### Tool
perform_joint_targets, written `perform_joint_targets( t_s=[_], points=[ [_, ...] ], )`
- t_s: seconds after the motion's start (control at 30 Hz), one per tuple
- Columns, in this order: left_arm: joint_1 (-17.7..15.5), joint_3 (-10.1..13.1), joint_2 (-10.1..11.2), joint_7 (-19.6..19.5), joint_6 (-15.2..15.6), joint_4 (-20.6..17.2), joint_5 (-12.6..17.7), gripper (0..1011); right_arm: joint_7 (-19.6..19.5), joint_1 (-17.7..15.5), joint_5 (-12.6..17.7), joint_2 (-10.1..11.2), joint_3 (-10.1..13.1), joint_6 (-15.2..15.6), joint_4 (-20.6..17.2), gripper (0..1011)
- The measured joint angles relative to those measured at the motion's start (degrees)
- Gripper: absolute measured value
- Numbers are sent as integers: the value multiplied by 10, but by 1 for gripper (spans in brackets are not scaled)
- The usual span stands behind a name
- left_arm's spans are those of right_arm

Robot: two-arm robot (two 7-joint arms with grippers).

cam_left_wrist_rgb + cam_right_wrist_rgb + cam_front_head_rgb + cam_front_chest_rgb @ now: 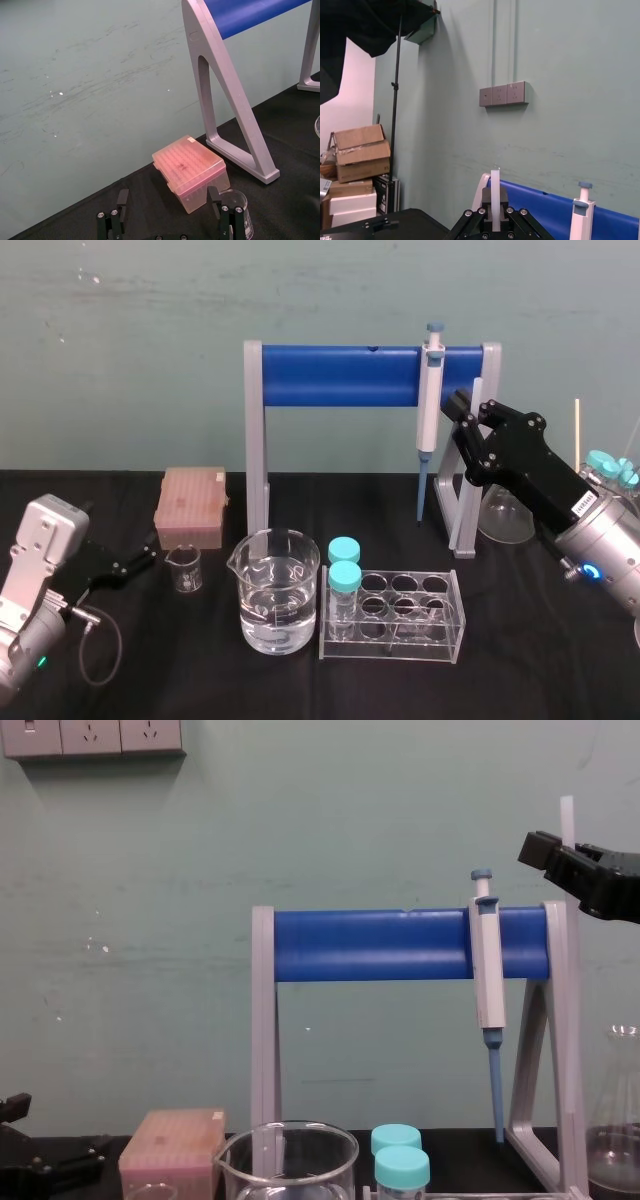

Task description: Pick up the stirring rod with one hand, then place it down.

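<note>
glass rod (567, 815) being gripped by right claw (567, 855), 2 o'clock | pipette (488, 960) at its 9 o'clock risking being struck on descent | left claw (167, 197) parked wide, 8 o'clock

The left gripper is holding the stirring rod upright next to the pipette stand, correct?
No. The right gripper, not the left, holds the stirring rod upright next to the pipette stand, as the chest view shows. The left gripper sits low beside the small beaker.
</note>
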Motion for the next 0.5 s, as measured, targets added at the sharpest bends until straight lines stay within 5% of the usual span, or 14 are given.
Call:
perform_joint_targets(
  t_s=[0.5],
  points=[
    [0, 0, 0, 0, 0, 0, 0, 1000, 1, -3, 1, 1, -1, 0, -3, 65]
  ],
)
